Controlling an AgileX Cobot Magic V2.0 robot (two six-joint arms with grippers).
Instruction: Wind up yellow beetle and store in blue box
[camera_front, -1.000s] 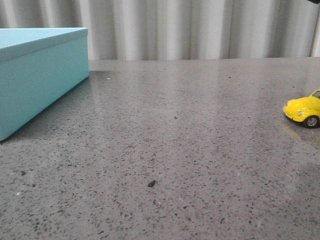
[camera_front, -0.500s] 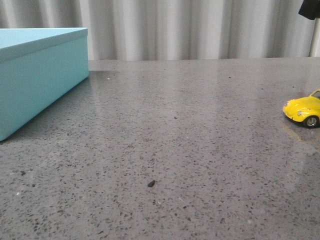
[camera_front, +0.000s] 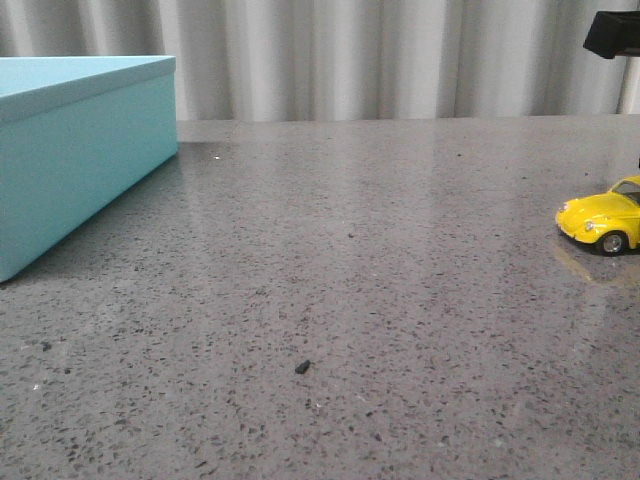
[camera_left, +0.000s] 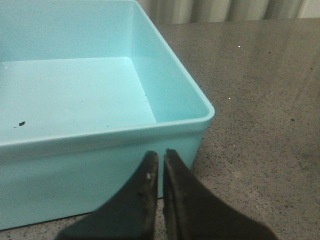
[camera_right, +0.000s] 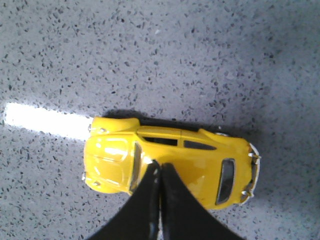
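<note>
The yellow beetle (camera_front: 598, 222) stands on the grey table at the far right edge of the front view, nose to the left. In the right wrist view I see the beetle (camera_right: 110, 160) from above. My right gripper (camera_right: 160, 166) is shut, its tips over the roof just behind the windscreen. The blue box (camera_front: 80, 160) stands at the far left. In the left wrist view the blue box (camera_left: 125, 131) is open, with nothing inside but a dark speck. My left gripper (camera_left: 161, 154) is shut and empty, just outside the box's near wall by its corner.
A black part of my right arm (camera_front: 612, 32) shows at the top right above the beetle. A small dark crumb (camera_front: 302, 367) lies on the speckled grey table (camera_front: 380, 250). A pleated grey curtain (camera_front: 400, 55) hangs behind the table's far edge.
The beetle has shifted a little to the left. The black part of my right arm has come further into the front view from the top right.
</note>
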